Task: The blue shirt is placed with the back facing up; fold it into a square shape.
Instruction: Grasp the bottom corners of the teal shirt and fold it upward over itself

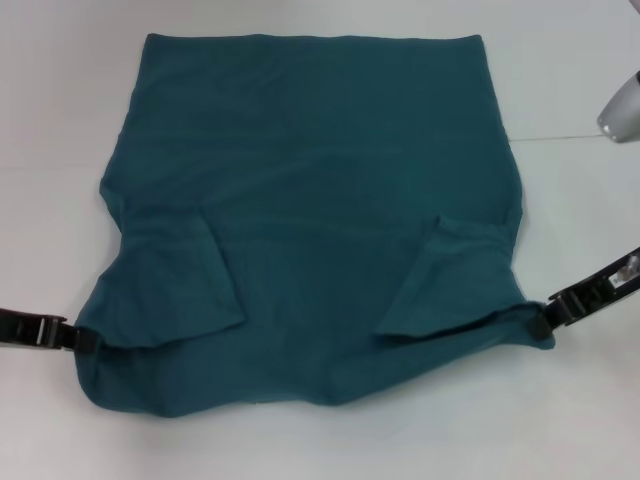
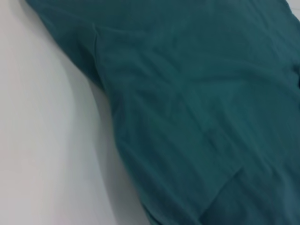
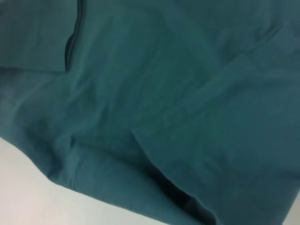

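Blue shirt (image 1: 320, 210) spread flat on the white table (image 1: 60, 120), filling the middle of the frame, sleeves already turned in over the body. Left gripper (image 1: 78, 337) at the lower left edge of the frame, touching the shirt's lower left corner. Right gripper (image 1: 540, 318) at the lower right, touching the lower right corner. Looks like each one pinches its corner, nearly closed. Shirt between both grippers, long way running from the bottom of the frame up to the top. Probably next: lift the near edge and carry it up toward the far edge, both sides together.
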`<action>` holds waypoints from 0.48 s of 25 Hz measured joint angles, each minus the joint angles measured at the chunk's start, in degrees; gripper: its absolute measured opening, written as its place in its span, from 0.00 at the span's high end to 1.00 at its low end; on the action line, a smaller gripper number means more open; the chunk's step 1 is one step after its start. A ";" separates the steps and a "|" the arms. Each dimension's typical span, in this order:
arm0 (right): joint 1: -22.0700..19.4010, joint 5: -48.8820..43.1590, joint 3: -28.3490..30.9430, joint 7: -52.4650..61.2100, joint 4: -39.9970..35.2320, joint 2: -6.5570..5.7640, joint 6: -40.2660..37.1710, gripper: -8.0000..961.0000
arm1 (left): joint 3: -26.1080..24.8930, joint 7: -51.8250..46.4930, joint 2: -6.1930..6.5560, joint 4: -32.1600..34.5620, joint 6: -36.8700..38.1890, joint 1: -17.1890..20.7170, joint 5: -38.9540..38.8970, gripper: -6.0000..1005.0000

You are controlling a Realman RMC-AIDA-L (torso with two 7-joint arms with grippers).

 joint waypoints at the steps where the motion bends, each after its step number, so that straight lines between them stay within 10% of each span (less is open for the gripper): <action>1: -0.02 0.00 0.35 -0.11 -0.99 -0.11 -0.65 0.93 | 0.00 -0.18 0.13 0.00 0.31 -0.28 0.42 0.97; 12: 0.72 -0.52 -0.28 -3.05 -4.07 -1.02 -9.39 0.94 | 0.21 -2.02 1.28 0.08 8.89 -2.92 4.68 0.97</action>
